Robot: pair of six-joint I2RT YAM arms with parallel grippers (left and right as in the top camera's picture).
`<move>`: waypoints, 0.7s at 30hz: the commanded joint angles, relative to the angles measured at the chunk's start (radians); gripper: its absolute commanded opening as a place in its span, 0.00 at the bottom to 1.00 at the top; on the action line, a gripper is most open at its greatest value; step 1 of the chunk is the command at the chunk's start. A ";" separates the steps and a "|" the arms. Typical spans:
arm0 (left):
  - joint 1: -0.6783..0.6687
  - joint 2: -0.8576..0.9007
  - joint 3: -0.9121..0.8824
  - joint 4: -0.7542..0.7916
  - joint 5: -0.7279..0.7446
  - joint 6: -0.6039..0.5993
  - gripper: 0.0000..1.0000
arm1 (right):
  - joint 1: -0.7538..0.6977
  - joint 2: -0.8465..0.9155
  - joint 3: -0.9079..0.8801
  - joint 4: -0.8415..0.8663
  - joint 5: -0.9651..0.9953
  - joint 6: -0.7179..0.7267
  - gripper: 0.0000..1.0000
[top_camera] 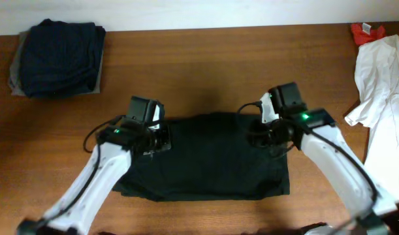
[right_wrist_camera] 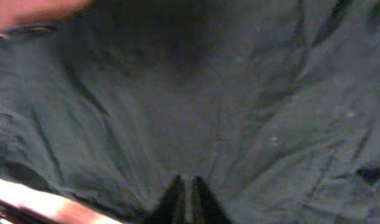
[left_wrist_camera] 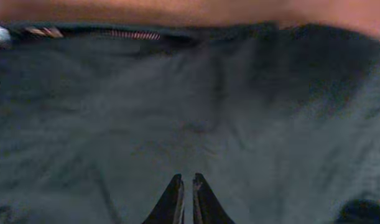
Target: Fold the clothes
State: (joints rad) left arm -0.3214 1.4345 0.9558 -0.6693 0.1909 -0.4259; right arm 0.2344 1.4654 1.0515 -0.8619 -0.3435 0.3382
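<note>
Now working the black garment [top_camera: 212, 156], spread flat and wrinkled at the middle of the surface [top_camera: 219, 65], well apart from the navy pile [top_camera: 59, 55] at the far left and the white garment [top_camera: 382, 85] at the right edge. Left hand [top_camera: 155, 134] at its far left corner, right hand [top_camera: 270, 127] at its far right corner, both well above the cloth. Both hands clenched, fingertips [left_wrist_camera: 174, 194] pressed together in the 2 wrist views; cannot tell of any cloth pinched between them. Probably at the start or the finish of a fold along the far edge.

To do it well:
- Keep the 2 hands level and moving together, so as to lay the edge straight.
- Check for a real pinch of 1 layer before lifting; failing that, reopen and bite deeper.
- Lift only enough to clear the cloth beneath.
- Carry the far edge toward the near hem and line up the corners.
- Let go and smooth outward.
</note>
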 commanded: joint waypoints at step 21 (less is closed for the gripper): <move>0.434 0.154 0.097 -0.240 -0.132 0.029 0.01 | -0.381 0.243 0.134 -0.255 0.126 -0.081 0.04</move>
State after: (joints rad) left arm 0.1135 1.7054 0.9783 -0.8825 0.0639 -0.4107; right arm -0.1452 1.7866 1.0939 -1.0782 -0.1421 0.3077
